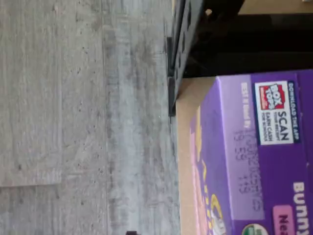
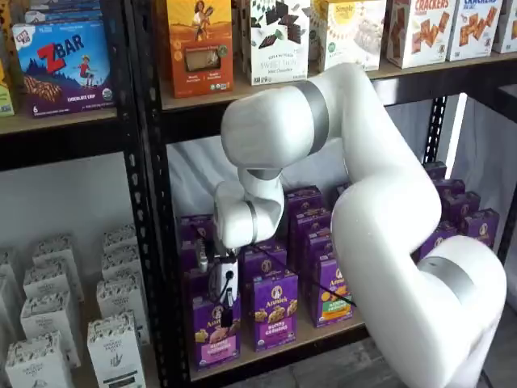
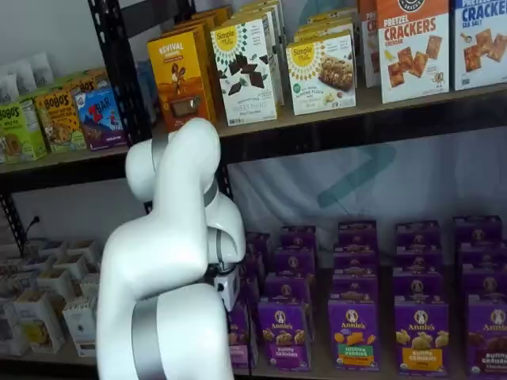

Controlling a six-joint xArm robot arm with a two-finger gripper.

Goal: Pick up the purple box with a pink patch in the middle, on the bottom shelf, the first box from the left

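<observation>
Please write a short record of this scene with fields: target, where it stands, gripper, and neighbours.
target: the purple box with pink band
place: front row of the bottom shelf, beside the black upright
gripper: gripper hangs in front of the target; black fingers seen side-on, no grip visible
neighbours: other purple boxes to its side and behind

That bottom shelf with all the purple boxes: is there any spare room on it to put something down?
Little. The bottom shelf shows only a bare strip of board along its front edge, before the front boxes. The purple box stands at its left end with the gripper right before it. Behind, purple boxes stand packed in rows.
</observation>
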